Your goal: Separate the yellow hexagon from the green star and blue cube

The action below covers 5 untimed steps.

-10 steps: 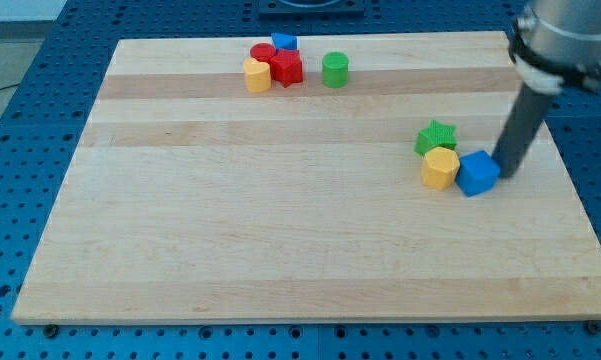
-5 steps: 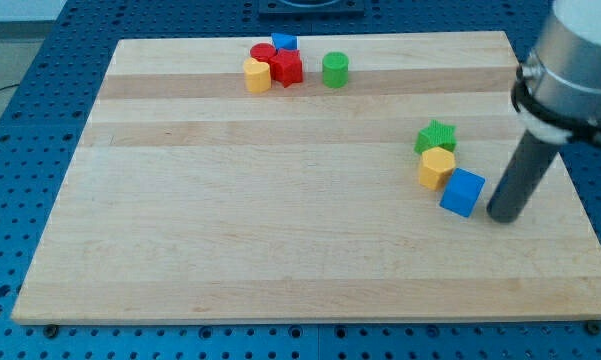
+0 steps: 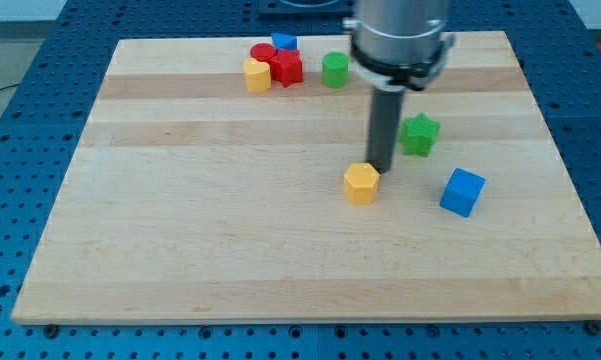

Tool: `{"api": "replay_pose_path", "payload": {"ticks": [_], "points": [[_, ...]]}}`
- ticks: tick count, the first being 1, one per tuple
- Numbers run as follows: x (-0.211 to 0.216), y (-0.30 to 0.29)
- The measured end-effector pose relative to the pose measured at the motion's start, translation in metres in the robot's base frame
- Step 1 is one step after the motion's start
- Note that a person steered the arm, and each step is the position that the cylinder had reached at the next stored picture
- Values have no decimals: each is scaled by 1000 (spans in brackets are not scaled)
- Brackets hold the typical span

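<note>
The yellow hexagon (image 3: 361, 184) lies right of the board's middle, apart from the other two blocks. My tip (image 3: 382, 167) stands just to the upper right of it, touching or nearly touching its edge. The green star (image 3: 418, 135) lies to the view's right of the rod, a short gap away. The blue cube (image 3: 463, 192) sits further right and lower, well clear of the hexagon.
At the view's top a cluster holds a second yellow block (image 3: 257, 75), a red block (image 3: 286, 67), a red cylinder (image 3: 263, 52) and a small blue block (image 3: 284, 42). A green cylinder (image 3: 335, 69) stands just right of them. The wooden board (image 3: 230, 250) lies on a blue perforated table.
The rod has swung from right of the blue cube to between the hexagon and star. The yellow hexagon has slid left and down, away from the green star, which shifted slightly up and left.
</note>
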<state>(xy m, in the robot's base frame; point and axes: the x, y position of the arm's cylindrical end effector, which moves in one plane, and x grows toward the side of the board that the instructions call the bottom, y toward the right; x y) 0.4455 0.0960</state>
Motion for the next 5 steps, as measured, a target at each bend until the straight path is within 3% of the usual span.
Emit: {"api": "replay_pose_path", "payload": {"ticks": [1,2,3,4,5], "points": [[25,62],[79,66],[66,72],[18,67],[6,35]]}}
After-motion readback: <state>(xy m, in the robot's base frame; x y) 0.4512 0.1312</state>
